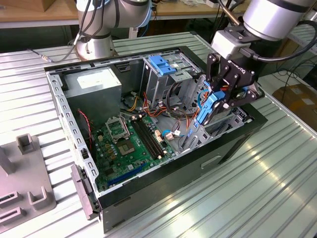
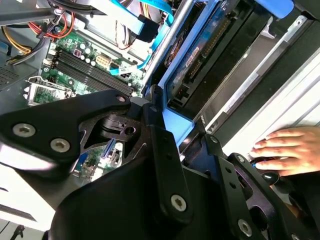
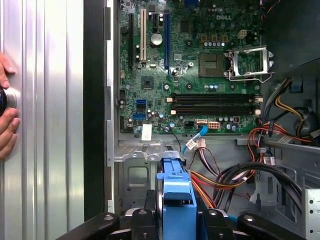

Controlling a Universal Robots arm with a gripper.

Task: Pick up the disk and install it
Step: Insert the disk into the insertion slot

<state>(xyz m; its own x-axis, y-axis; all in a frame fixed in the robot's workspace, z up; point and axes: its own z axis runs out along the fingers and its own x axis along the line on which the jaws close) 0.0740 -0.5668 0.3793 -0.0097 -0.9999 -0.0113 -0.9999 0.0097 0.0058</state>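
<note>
1. The claw (image 1: 221,100) is closed on the disk (image 1: 208,114). Its black fingers (image 3: 150,212) press on the blue-railed drive from both sides, with no gap showing in the first wrist view.
2. The disk is held on edge and tilted, over the side of the computer case (image 1: 237,144) at the exterior view's right. It is just beside the metal drive cage (image 1: 181,74).
3. The disk's lower end reaches down among the metalwork and cables at that side. I cannot tell whether it touches anything there.
4. The computer case lies open on a ribbed metal table (image 1: 277,188).
5. A green circuit board (image 1: 126,144) covers the case floor towards the near left of the exterior view. A silver power supply box (image 1: 94,82) sits in the far left corner.
6. A fixed blue bracket (image 1: 161,64) tops the drive cage at the far side of the case.
7. Red, orange, black and blue cables (image 1: 173,106) run between the cage and the circuit board, near the held disk.
8. A person's hand (image 2: 285,150) lies on the table just outside the case wall. In the first wrist view its fingers curl around a small round object (image 3: 6,99).
9. A grey block fixture (image 1: 27,183) stands on the table at the exterior view's left, well apart from the case.
10. The arm's base (image 1: 96,47) stands on the table at the far side, behind the power supply corner.
</note>
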